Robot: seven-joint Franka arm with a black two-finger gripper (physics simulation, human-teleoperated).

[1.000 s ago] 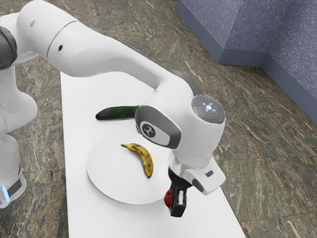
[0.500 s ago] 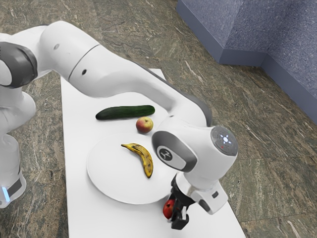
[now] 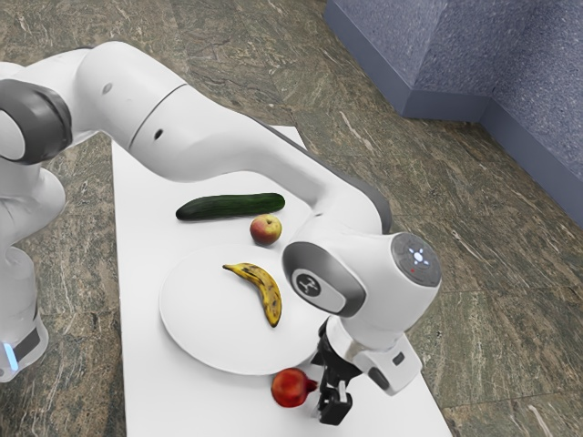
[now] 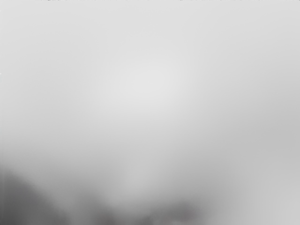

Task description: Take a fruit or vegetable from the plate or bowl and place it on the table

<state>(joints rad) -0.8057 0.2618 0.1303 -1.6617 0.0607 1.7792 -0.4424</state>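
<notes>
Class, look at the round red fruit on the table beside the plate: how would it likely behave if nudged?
The red fruit would probably roll, since its body is nearly round. Its stubby crown juts out at one side, so it may wobble or curve. Its plump body suggests it is firm rather than floppy.

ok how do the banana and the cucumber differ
The banana is yellow with dark blotches; the cucumber is dark green.
The banana curves, while the cucumber is nearly straight.
The banana lies on the plate, the cucumber on the table.
The cucumber looks longer than the banana.
Both are elongated and lie on their sides.
</notes>
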